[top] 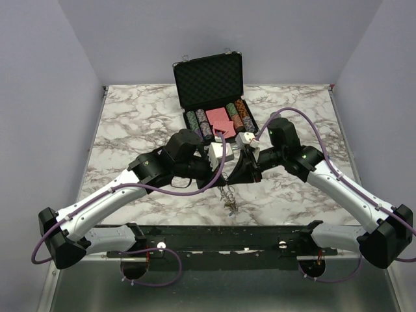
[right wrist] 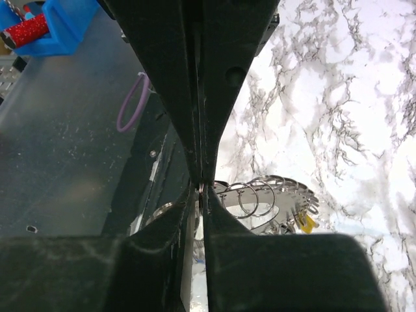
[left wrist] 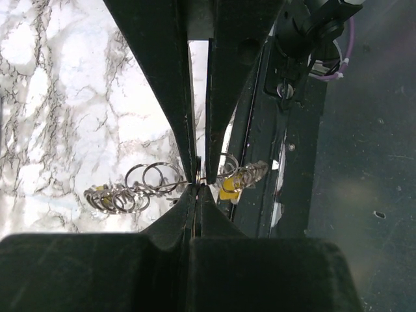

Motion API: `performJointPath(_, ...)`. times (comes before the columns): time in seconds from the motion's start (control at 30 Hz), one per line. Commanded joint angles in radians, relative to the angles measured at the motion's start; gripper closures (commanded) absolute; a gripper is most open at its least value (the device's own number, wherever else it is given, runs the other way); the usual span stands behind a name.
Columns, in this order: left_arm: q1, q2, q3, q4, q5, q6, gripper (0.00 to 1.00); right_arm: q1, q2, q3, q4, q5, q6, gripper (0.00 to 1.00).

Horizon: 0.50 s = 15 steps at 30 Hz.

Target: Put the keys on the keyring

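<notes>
The keyring (top: 229, 195) is a silver ring fringed with small silver loops, and it hangs in the air between both grippers above the table's near middle. My left gripper (top: 225, 170) is shut on its thin wire (left wrist: 198, 182). Small loops (left wrist: 153, 179) spread to the left of the jaws and a yellow key head (left wrist: 229, 188) to the right. My right gripper (top: 243, 170) is shut on the ring's edge (right wrist: 201, 190). More loops (right wrist: 253, 195) and a yellow key head (right wrist: 305, 223) show beside it. No black key heads show.
An open black chip case (top: 211, 84) with rows of poker chips and a pink card deck (top: 221, 120) stands just behind the grippers. The black rail (top: 221, 237) runs along the near table edge. A blue holder with a red glittery object (right wrist: 39, 29) lies off the table.
</notes>
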Motion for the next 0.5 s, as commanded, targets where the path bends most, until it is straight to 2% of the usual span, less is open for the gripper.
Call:
performJointPath(0.0, 0.007, 0.004, 0.005, 0.057, 0.025, -0.008, 1.0, -0.001, 0.007, 0.009, 0.017, -0.036, 0.01, 0.91)
performJointPath(0.07, 0.01, 0.004, 0.005, 0.055, 0.024, -0.008, 1.0, 0.0, 0.01, 0.011, 0.012, -0.038, 0.005, 1.0)
performJointPath(0.23, 0.024, -0.024, -0.021, 0.094, -0.01, -0.042, 1.0, 0.0, 0.01, 0.006, 0.014, -0.021, 0.01, 1.0)
performJointPath(0.3, 0.033, -0.077, -0.073, 0.164, -0.045, -0.066, 0.79, -0.001, 0.002, 0.003, 0.017, -0.025, 0.002, 1.0)
performJointPath(0.4, 0.045, -0.212, -0.237, 0.328, -0.083, -0.102, 0.33, -0.001, -0.028, -0.018, 0.06, -0.044, -0.015, 1.0)
performJointPath(0.47, 0.047, -0.33, -0.358, 0.451, -0.1, -0.105, 0.23, -0.001, -0.056, -0.043, 0.124, -0.047, 0.005, 1.0)
